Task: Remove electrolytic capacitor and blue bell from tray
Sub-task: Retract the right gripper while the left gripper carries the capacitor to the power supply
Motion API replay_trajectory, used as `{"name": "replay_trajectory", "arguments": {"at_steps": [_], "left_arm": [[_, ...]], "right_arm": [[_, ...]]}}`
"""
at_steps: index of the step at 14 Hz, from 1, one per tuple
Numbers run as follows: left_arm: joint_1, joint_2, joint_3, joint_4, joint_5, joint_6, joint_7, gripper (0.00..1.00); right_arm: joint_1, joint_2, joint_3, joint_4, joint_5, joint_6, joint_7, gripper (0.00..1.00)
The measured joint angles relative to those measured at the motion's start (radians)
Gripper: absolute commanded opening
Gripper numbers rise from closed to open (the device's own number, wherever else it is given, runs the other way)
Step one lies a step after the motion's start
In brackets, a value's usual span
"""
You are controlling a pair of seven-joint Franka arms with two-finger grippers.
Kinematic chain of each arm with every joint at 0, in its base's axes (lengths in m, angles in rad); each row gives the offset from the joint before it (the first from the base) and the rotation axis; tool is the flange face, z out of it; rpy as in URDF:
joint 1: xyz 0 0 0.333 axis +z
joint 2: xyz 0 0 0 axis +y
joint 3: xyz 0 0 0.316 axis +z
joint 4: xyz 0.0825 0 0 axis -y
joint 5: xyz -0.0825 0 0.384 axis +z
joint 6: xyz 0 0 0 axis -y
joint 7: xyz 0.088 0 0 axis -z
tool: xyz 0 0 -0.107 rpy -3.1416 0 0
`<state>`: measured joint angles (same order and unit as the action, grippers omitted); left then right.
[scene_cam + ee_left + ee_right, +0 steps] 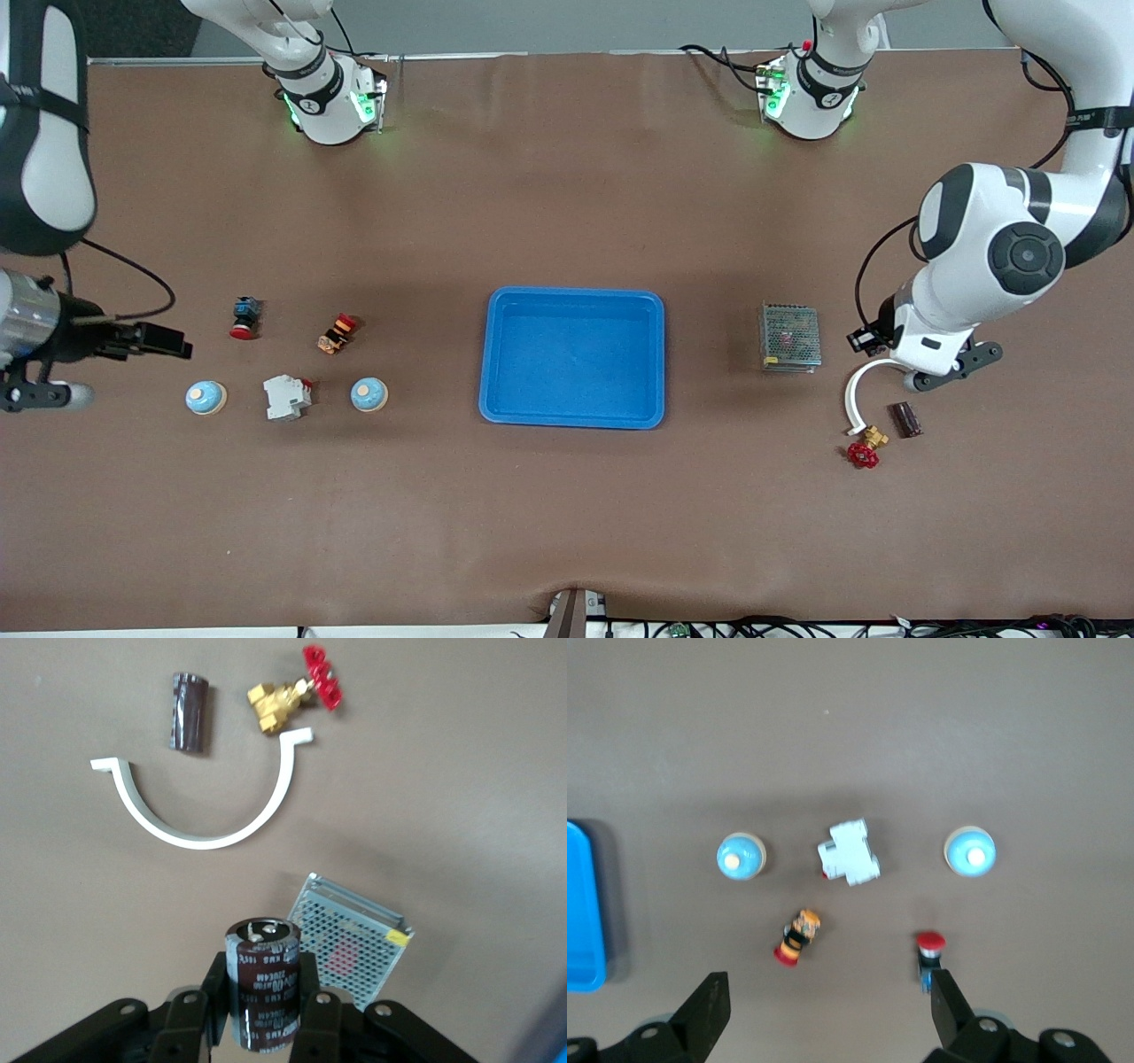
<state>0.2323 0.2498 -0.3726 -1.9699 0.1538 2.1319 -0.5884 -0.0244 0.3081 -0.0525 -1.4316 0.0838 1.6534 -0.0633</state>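
Glossy dark cylindrical capacitor point(263, 983) sits clamped in the left gripper point(263, 1014), above the table toward the left arm's end from the blue plastic tray point(660, 363). Spread wide and empty, the right gripper point(828, 1010) hovers toward the right arm's end from the tray, where two domed blue bells point(368, 394) point(205, 398) flank a blocky white breaker point(286, 396).

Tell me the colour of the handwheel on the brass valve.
The handwheel is red, on the brass valve; the left wrist view shows it best.
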Motion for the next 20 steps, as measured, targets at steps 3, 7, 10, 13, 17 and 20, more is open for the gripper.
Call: {"name": "replay_trajectory", "arguments": {"at_steps": [3,7,10,13,17,20], "left_arm": [[0.046,-0.032,0.000,-0.109,0.000,0.084,0.073,0.19],[0.122,-0.039,0.000,-0.180,0.000,0.172,0.187,0.19],[0.174,-0.026,0.000,-0.231,0.000,0.243,0.246,0.19],[0.195,0.010,0.000,-0.250,0.000,0.278,0.255,0.19],[0.195,0.067,0.000,-0.273,0.000,0.355,0.255,0.19],[0.197,0.094,0.001,-0.280,0.000,0.376,0.255,0.20]], "right_arm": [[0.001,-0.081,0.014,0.000,-0.025,-0.085,0.058,1.00],[0.015,-0.164,0.031,-0.005,-0.029,-0.153,0.077,1.00],[0.021,-0.196,0.034,-0.011,-0.029,-0.162,0.078,1.00],[0.021,-0.225,0.043,-0.027,-0.030,-0.162,0.089,1.00],[0.030,-0.244,0.048,-0.032,-0.050,-0.162,0.132,1.00],[0.036,-0.245,0.048,-0.034,-0.052,-0.159,0.140,1.00]]}}
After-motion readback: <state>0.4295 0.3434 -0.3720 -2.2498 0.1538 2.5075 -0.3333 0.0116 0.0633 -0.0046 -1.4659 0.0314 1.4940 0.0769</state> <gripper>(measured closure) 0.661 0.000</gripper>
